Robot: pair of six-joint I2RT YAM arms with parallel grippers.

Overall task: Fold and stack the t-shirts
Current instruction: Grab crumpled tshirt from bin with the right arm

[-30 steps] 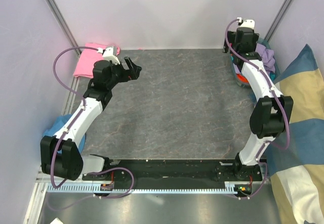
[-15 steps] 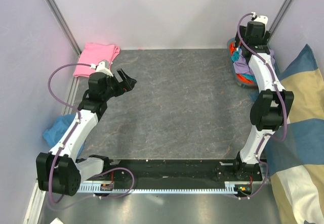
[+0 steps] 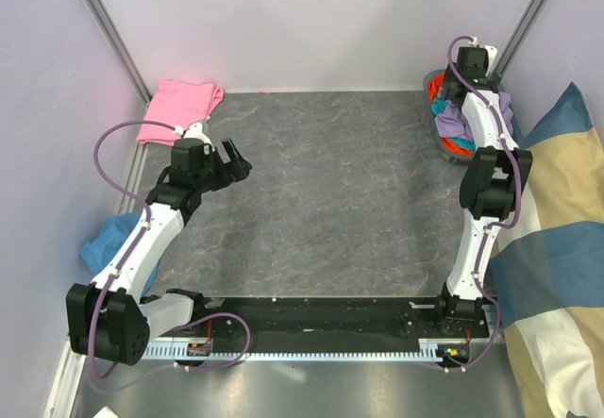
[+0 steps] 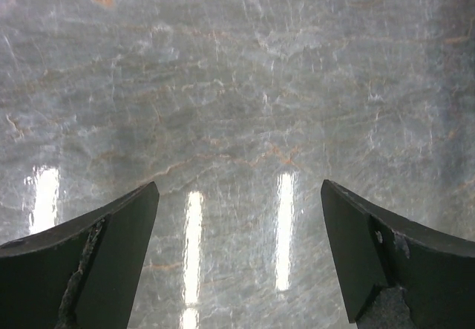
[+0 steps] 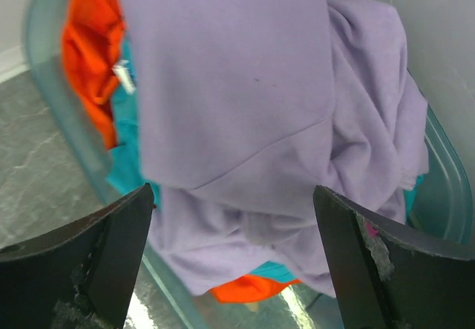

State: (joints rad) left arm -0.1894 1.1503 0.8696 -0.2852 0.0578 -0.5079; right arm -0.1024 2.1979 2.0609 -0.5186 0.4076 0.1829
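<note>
A grey marbled table (image 3: 330, 182) fills the floor of a white-walled booth. A crumpled blue cloth (image 3: 104, 243) lies off the table's left edge, and a striped cushion (image 3: 557, 248) leans off its right edge. The left jaws hang over the table's left side, spread wide and holding nothing. The pink t-shirt (image 3: 177, 108) lies on the table's far left corner. At the table's far right corner, the right jaws gape empty above a teal bin (image 5: 52, 84), where the lavender t-shirt (image 5: 245, 106) lies heaped on orange and teal cloth.
</note>
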